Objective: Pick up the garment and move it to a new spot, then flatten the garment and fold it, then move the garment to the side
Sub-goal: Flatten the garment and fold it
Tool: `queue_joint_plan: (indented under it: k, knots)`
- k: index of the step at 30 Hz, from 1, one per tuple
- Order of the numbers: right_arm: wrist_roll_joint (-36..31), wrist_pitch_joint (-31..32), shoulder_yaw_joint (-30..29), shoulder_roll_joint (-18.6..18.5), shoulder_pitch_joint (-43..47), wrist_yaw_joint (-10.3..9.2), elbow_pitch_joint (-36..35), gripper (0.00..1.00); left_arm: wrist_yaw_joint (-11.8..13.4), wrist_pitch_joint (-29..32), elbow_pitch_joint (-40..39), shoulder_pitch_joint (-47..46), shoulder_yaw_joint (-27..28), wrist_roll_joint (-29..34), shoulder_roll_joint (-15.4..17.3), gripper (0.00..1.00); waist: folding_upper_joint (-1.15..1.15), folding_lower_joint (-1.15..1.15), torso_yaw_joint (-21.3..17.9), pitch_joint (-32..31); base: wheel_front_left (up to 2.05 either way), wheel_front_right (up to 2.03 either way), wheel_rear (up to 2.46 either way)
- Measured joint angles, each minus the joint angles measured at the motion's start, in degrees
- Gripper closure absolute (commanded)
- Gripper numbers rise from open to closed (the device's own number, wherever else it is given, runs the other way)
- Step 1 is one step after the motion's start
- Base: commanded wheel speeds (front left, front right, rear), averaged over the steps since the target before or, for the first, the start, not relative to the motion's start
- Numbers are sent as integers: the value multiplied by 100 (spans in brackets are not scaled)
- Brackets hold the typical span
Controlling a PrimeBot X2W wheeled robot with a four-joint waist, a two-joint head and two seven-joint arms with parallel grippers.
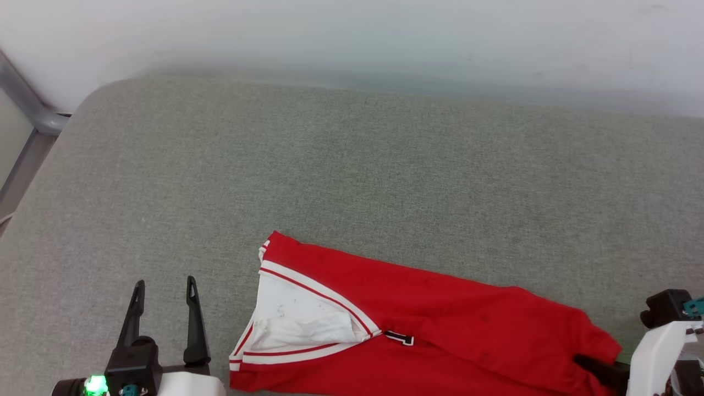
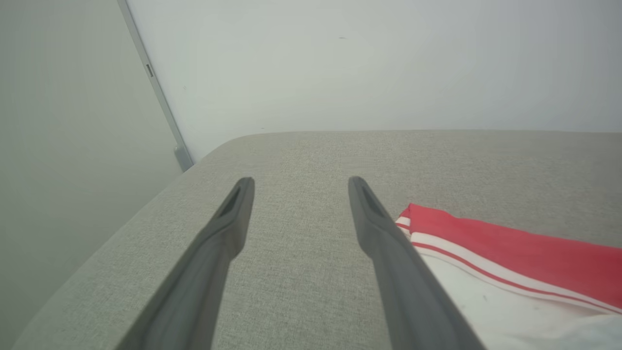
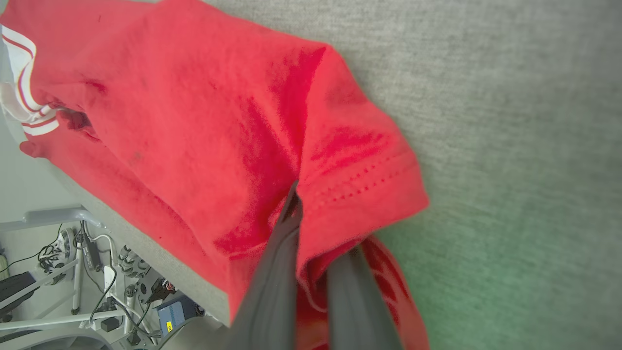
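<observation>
Left gripper [image 1: 165, 281] stands at the near left over the grey cushion [image 1: 352, 165], fingers apart and holding nothing, just beside the shirt [image 1: 440, 308] at its white collar [image 1: 297, 319]. The shirt lies along the cushion's near edge; bare cushion runs open behind it to the wall [image 1: 352, 33]. Right gripper [image 3: 318, 228] is clamped on the shirt's right hem corner. The right wrist view adds cabled equipment [image 3: 97, 272] on the floor below that edge.
</observation>
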Motion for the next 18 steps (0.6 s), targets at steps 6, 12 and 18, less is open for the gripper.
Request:
queue_joint_plan:
  k: [6,12,18]
  knots:
    - [62,-288,-64,-303,-20,0,41,100,-153,0,-30,107,73,187,-93,0,0,0,-99,-98,0,0,0]
    - [79,-415,-254,-712,-77,0,182,100,-254,0,-36,163,82,297,-149,0,0,0,-164,-166,0,0,0]
    - [-80,-372,-476,-1072,-140,0,586,100,-303,0,-56,196,62,391,-175,0,0,0,-195,-207,0,0,0]
